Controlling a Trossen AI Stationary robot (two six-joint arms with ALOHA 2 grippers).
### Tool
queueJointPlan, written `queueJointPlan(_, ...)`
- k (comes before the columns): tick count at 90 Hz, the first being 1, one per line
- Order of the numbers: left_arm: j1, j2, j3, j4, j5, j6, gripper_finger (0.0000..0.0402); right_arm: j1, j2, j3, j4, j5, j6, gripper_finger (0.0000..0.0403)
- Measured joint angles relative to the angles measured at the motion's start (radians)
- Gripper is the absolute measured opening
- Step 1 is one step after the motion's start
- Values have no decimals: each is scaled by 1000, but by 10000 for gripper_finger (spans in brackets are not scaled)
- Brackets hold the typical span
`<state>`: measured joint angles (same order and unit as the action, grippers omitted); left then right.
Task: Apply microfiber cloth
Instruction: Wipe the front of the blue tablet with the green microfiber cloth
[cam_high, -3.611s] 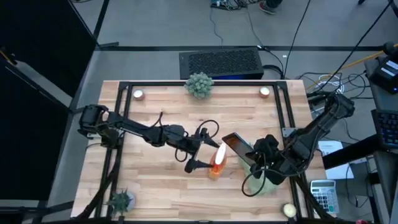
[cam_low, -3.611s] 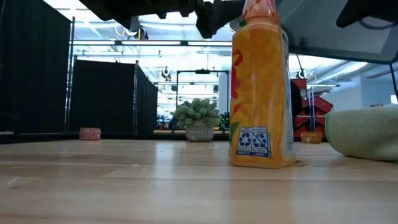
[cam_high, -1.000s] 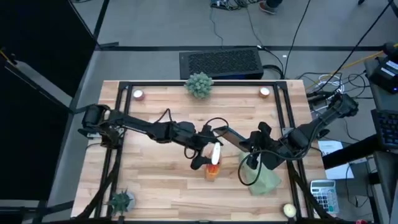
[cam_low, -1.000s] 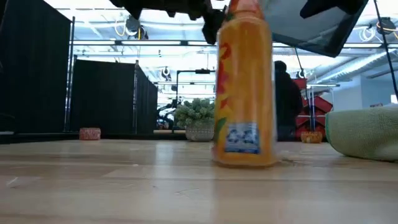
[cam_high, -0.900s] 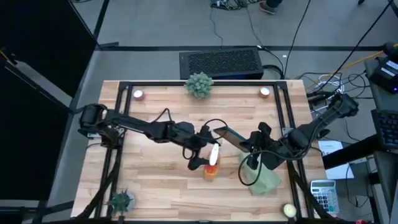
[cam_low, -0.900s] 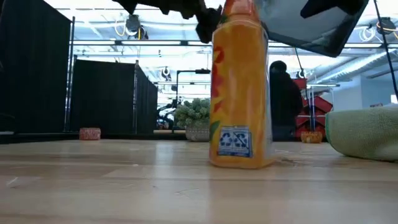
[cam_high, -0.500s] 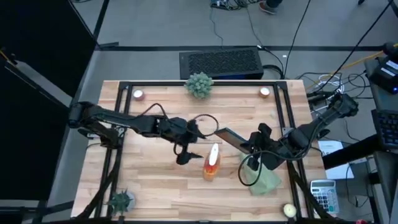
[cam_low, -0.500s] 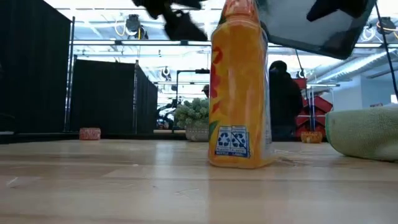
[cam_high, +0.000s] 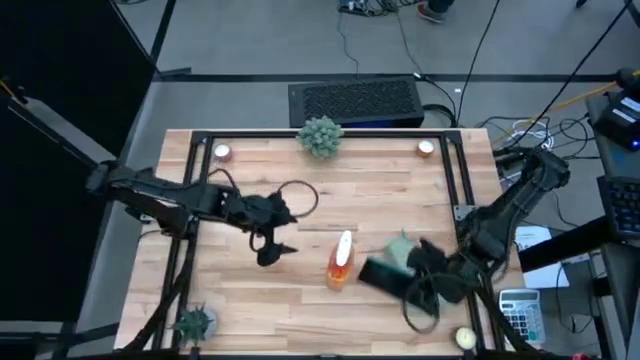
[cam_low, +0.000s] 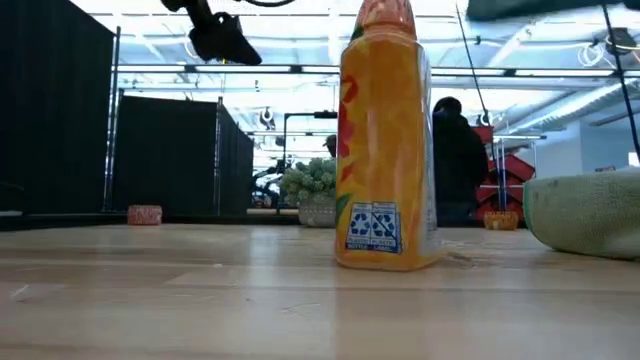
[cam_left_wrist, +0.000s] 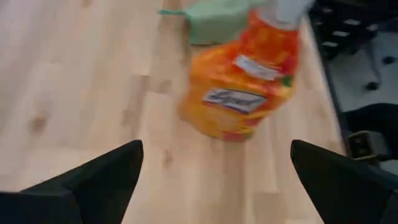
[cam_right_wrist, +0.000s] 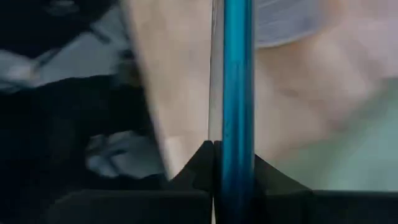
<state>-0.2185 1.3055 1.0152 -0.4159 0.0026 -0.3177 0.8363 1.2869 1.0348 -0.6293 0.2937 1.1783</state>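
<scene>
Wood makes up the surface (cam_high: 240, 290), and both arms reach over it.

On the left side, the left pincer (cam_high: 270, 247) hangs above the wood, a little way from the orange bottle (cam_high: 341, 259). Its two fingers are spread wide and hold nothing. In its own wrist view the bottle sits out in front of the open fingers, not between them.

The orange bottle stands upright near the middle of the surface. It has a white top.

Next comes the black phone (cam_high: 383, 276). The right pincer (cam_high: 420, 283) has hold of it by one edge. In the right wrist view, the phone's thin blue edge is pinched between the two dark fingers. The phone is held high, just beside the bottle.

The microfiber cloth (cam_high: 402, 248) lies on the surface on the right side. Only a small pale green bit shows from above, peeking out past the phone and the right arm. From the low view it is a soft green lump at the right edge, flat on the wood and apart from the bottle.

I think the step now is bringing the phone to the cloth so it can be wiped. Next, the right arm should press the phone's flat face onto the cloth and rub it gently. It must keep a firm grip so the phone does not slip.
</scene>
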Motion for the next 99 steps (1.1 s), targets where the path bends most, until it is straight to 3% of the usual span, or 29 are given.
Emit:
queueJointPlan(21,-111,82,0,142,-36,-48,393,24,201,0,222,77,-126,8)
queueJointPlan(46,-199,78,0,139,-169,-96,393,-97,367,-1,298,97,-279,8)
queueJointPlan(81,-216,76,0,119,-189,-149,393,-272,281,-1,40,105,-398,8)
queueJointPlan(99,-216,131,0,170,-210,-170,393,-202,197,-1,182,94,-418,8)
